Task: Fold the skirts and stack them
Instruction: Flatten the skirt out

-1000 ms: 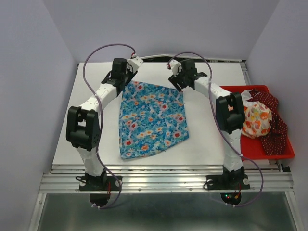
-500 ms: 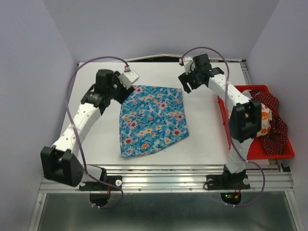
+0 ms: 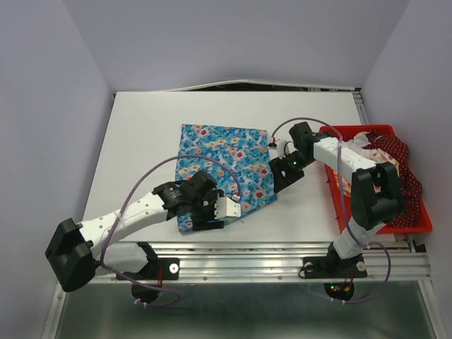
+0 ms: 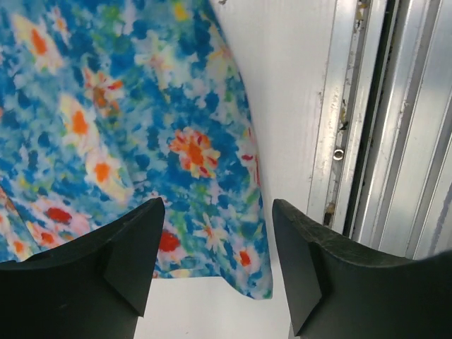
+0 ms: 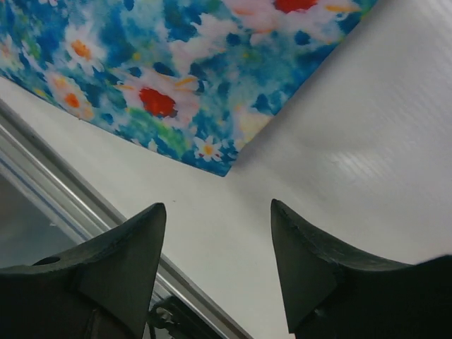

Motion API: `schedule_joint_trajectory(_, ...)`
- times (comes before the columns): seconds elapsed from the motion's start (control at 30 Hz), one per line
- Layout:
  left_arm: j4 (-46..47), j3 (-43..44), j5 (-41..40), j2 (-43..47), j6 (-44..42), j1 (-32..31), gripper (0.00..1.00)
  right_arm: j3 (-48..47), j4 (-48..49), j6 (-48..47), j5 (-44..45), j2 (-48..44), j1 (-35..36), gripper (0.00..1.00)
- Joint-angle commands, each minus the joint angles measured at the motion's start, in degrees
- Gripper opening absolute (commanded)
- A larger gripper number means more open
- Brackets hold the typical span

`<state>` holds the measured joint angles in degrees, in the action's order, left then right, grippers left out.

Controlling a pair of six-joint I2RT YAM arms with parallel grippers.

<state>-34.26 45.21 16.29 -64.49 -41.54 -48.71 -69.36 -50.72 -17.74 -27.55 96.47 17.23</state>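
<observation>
The blue flowered skirt (image 3: 224, 169) lies spread flat in the middle of the white table. My left gripper (image 3: 205, 215) hovers open over its near-left corner; in the left wrist view that corner of the skirt (image 4: 127, 106) lies below and between the fingers of the left gripper (image 4: 217, 205), untouched. My right gripper (image 3: 278, 181) is open beside the skirt's right corner. In the right wrist view the skirt (image 5: 162, 63) ends just ahead of the right gripper (image 5: 217, 205), with bare table between the jaws. The cream skirt (image 3: 360, 140) and the dark red dotted skirt (image 3: 409, 191) lie bunched in the tray.
A red tray (image 3: 409, 227) sits at the table's right edge, partly behind my right arm. Metal rails (image 3: 247, 258) run along the front edge, close to the left gripper, and show as rails (image 4: 395, 141) in the left wrist view.
Both arms have swung from the skirt's far corners to its near side, the left to the near-left corner, the right to the right corner. The skirt stays flat.
</observation>
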Motion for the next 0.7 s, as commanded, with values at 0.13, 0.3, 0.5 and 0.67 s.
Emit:
schedule_joint_trajectory(0.13,1.6,-1.2,-5.4,-4.8,0.2,-8.7,0.77,2.1,3.2,4.3,-11.3,3.2,0.3,0.61)
schedule_joint_trajectory(0.3,6.1,-3.5,-10.1,-8.5,2.2,-10.4,0.72,0.5,3.9,4.0,-12.2,5.8,0.3,0.5)
schedule_joint_trajectory(0.5,9.5,-4.9,-13.4,-10.7,2.3,-10.3,0.38,-6.3,0.3,2.3,-12.7,8.8,0.3,0.3)
schedule_joint_trajectory(0.67,8.5,-1.8,-10.7,-10.0,0.9,-4.8,0.0,-12.1,0.0,3.1,-11.7,11.2,0.3,0.09)
